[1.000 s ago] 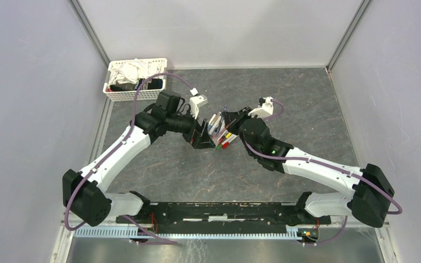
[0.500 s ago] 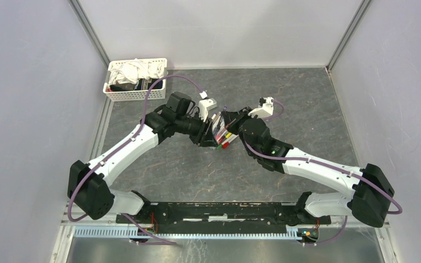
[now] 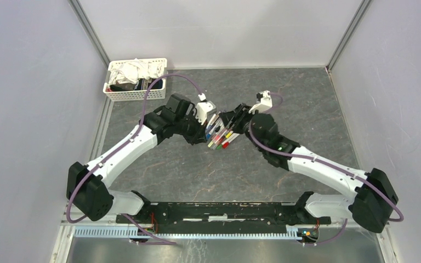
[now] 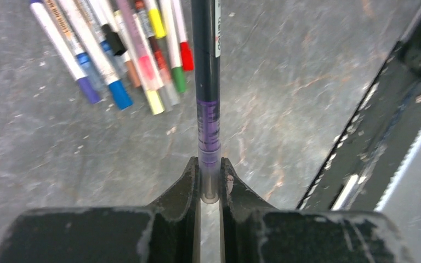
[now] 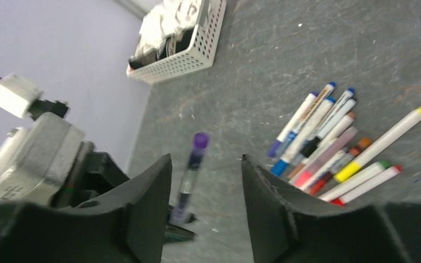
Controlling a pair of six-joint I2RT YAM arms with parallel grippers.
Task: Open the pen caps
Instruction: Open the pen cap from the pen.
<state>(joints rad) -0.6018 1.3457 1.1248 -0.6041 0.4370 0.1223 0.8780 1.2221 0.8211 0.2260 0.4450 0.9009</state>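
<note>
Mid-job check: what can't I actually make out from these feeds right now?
- Left wrist view: the purple pen in the left gripper runs off the top edge, so its far end is unseen.
- Right wrist view: blur hides whether that pen is capped.
- Top view: the pens are too small to tell capped from uncapped.

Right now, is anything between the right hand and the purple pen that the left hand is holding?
Nothing visible: the purple pen, gripped by the left hand, shows straight ahead of the open right hand; the loose pens lie aside.
</note>
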